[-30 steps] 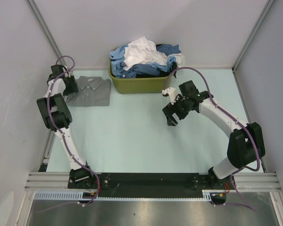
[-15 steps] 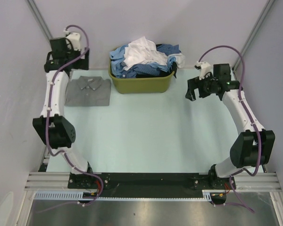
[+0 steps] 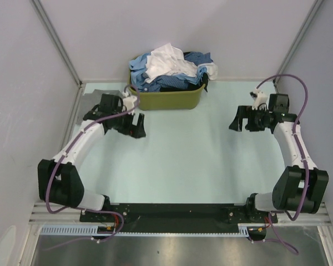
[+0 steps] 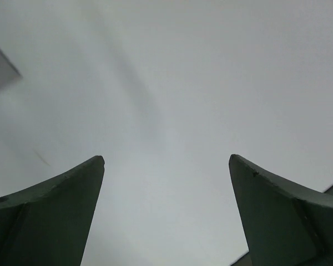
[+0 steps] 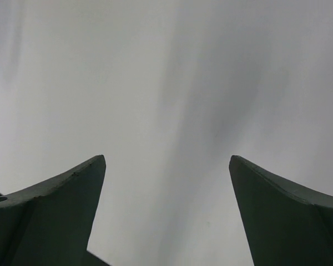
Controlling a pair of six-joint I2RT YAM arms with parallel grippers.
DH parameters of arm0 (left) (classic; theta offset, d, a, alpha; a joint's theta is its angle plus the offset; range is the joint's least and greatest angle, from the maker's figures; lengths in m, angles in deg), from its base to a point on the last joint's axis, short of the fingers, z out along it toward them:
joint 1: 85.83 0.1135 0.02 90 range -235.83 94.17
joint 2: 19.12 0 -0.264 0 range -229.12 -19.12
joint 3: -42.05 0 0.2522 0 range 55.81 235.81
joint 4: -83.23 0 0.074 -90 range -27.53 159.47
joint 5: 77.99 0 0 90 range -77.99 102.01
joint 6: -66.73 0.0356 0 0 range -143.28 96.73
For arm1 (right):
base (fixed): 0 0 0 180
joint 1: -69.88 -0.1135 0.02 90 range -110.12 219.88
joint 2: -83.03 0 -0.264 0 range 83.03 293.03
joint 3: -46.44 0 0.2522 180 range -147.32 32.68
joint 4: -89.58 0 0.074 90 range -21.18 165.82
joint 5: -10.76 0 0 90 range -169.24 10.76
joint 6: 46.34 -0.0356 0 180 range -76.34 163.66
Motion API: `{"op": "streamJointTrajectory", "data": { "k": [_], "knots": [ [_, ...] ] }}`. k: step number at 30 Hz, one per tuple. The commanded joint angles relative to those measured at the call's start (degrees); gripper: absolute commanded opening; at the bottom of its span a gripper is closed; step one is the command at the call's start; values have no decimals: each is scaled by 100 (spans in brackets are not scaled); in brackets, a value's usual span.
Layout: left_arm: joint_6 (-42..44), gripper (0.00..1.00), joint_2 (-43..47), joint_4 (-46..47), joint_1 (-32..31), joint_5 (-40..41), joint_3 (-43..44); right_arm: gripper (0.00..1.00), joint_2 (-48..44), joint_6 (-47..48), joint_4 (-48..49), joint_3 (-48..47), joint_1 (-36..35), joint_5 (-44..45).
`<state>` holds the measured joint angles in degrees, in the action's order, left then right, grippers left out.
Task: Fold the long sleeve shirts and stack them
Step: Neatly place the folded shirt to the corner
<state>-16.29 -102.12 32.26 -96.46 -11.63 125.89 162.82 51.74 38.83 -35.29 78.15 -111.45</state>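
The left gripper (image 3: 137,127) stands with its jaws spread wide and nothing between them. From its wrist camera the two dark fingers (image 4: 55,210) frame only a pale, blurred surface. It hangs over the table (image 3: 177,166) just in front of the left end of the olive-green basket (image 3: 166,100), pointing toward the middle. Behind its forearm, at the far left corner of the table, lies the grey shirt (image 3: 92,100), flat on the surface and mostly hidden by the arm, so I can't make out its fold. The right gripper (image 3: 237,120) is just as wide and empty, with only blur between its fingers. It hovers well off to the right of the basket, facing left. The basket is heaped with the other long sleeve shirts (image 3: 169,69): white on top, blue and dark blue beneath, spilling over the rim.
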Motion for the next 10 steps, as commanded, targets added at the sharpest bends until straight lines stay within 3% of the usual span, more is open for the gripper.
{"op": "streamJointTrajectory", "data": {
  "k": [1,10],
  "knots": [
    [-294,99,968,486,-193,87,-1037,100,-507,-8,-54,748,-36,-216],
    [-241,99,1453,487,-202,745,-1445,100,-798,80,96,1312,-537,100]
  ]
}}
